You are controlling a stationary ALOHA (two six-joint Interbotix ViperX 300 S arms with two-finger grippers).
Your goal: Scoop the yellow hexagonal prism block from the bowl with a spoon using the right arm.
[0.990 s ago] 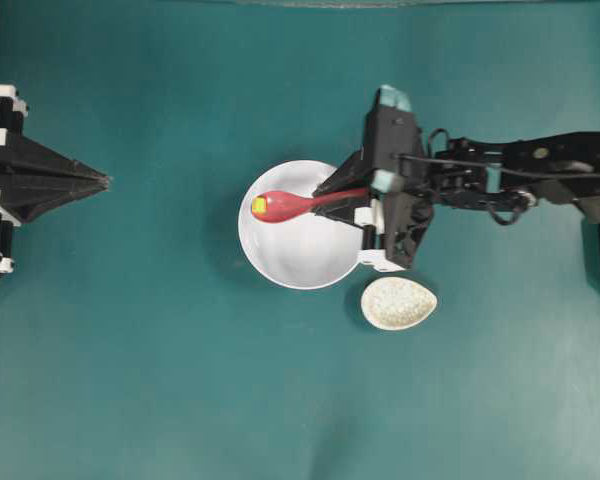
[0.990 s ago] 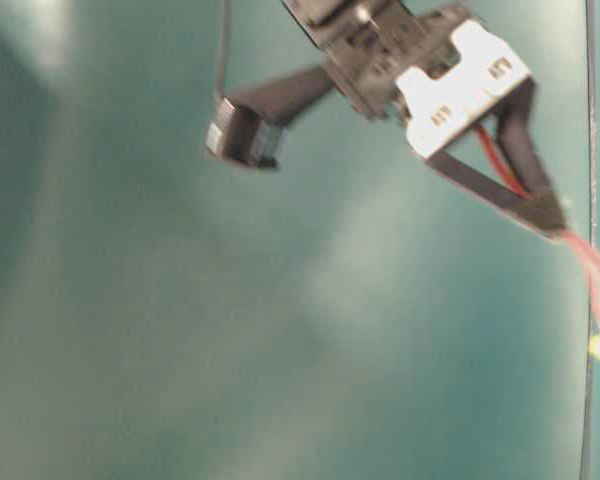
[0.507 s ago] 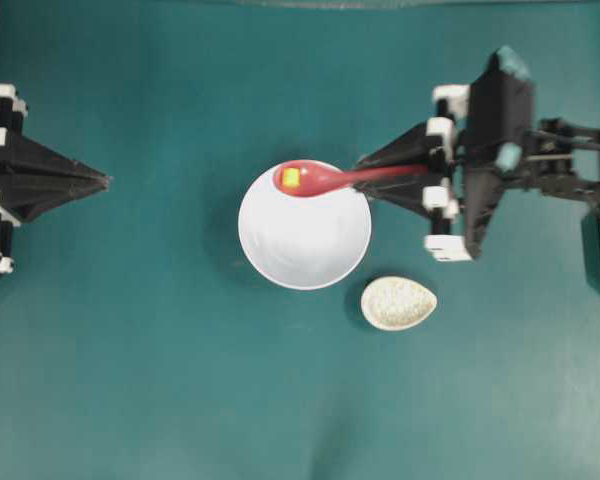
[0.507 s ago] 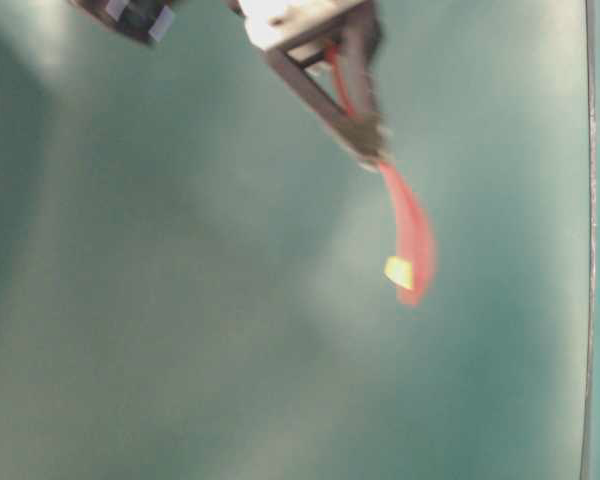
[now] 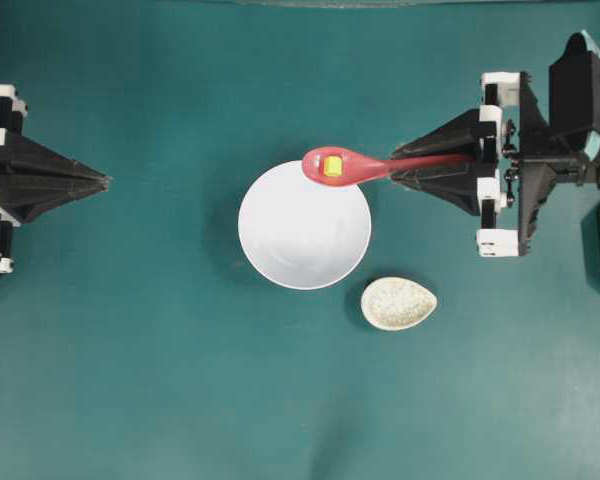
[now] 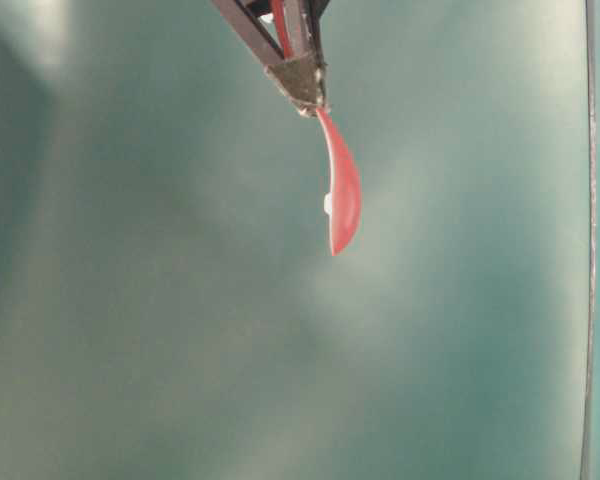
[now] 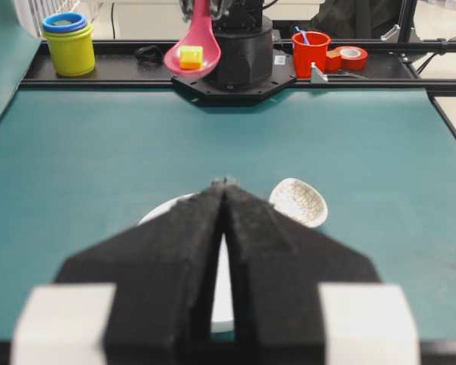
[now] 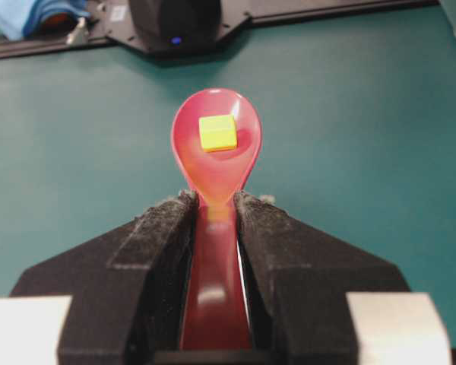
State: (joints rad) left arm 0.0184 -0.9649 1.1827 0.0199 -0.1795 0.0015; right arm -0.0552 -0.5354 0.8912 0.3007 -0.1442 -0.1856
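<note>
My right gripper [image 5: 398, 172] is shut on the handle of the red-pink spoon [image 5: 345, 166] and holds it level in the air, its scoop over the far rim of the white bowl [image 5: 304, 225]. The yellow hexagonal prism block [image 5: 332, 167] lies in the scoop, and shows in the right wrist view [image 8: 217, 132] and the left wrist view [image 7: 190, 55]. The bowl looks empty. In the table-level view the spoon [image 6: 342, 190] hangs edge-on from the gripper. My left gripper [image 5: 104, 180] is shut and empty at the far left, well apart from the bowl.
A small speckled beige egg-shaped dish [image 5: 398, 303] sits on the teal table just right of the bowl's near side. Beyond the table's far edge stand stacked yellow-blue cups [image 7: 68, 43], a red cup [image 7: 311, 52] and a tape roll [image 7: 353, 57].
My right gripper has lifted the spoon with the yellow block out of the bowl and drawn it back to the right and up. The left arm has not moved.
</note>
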